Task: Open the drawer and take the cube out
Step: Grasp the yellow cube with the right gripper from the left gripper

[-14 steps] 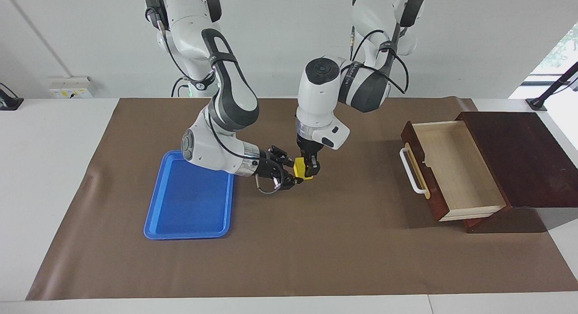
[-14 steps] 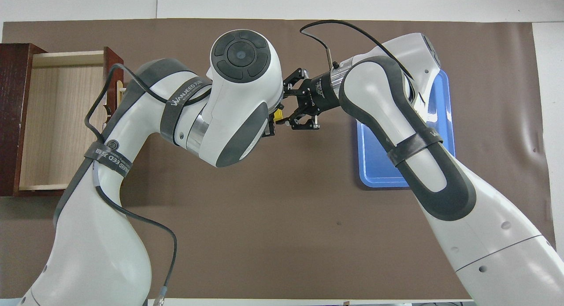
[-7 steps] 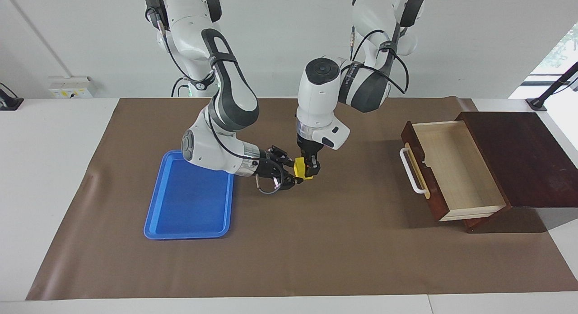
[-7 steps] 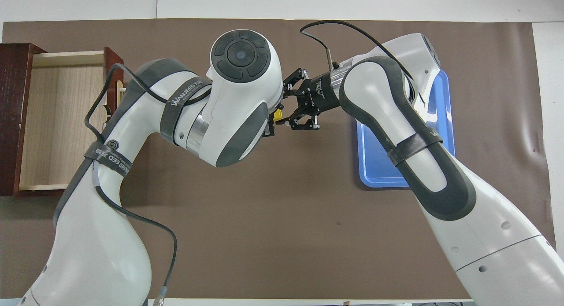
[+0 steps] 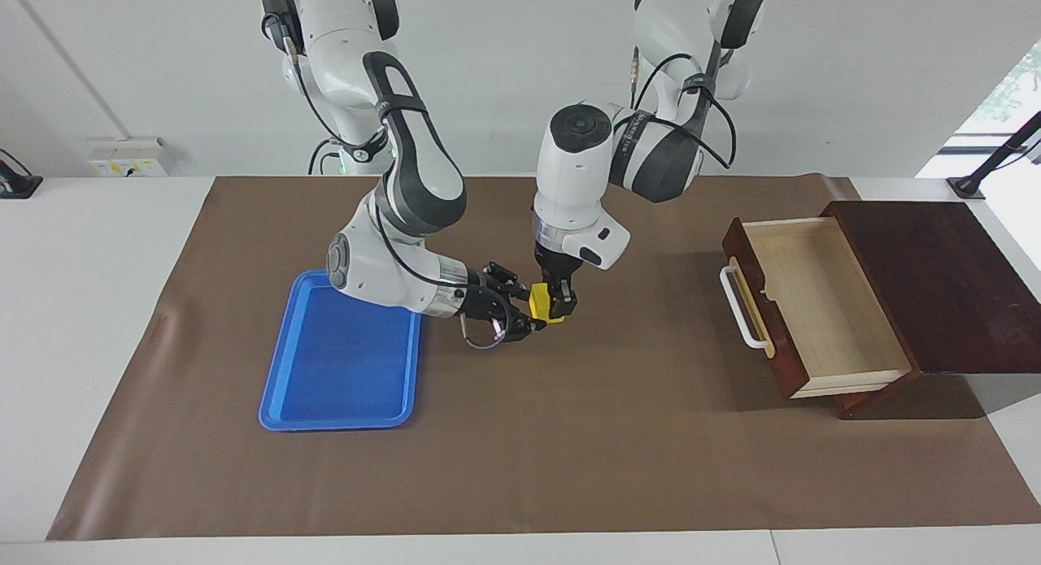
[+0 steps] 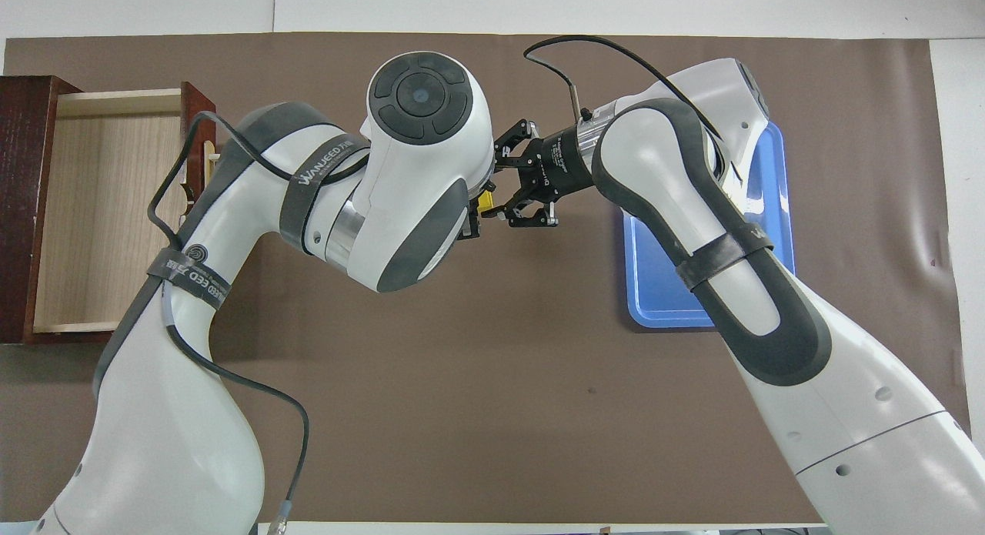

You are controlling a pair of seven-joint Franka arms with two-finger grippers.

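One camera sits high across the table, facing me, far enough off to take in my whole brown mat (image 5: pixel 569 451). The other hangs above my own end, looking forward and steeply down, close over my arms. Both share the open drawer (image 5: pixel 821 305) (image 6: pixel 100 219) and the blue tray (image 5: pixel 337 358) (image 6: pixel 662 281).

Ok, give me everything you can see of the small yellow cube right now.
The small bright yellow solid cube looks plain and smooth, likely plastic. It is up in the air over the brown mat, between the open wooden drawer and the flat blue plastic tray. The left gripper comes down from above and is shut on it; the right gripper reaches in sideways with its fingertips at the cube's tray-ward face, also closed. In the overhead view only a yellow sliver shows.
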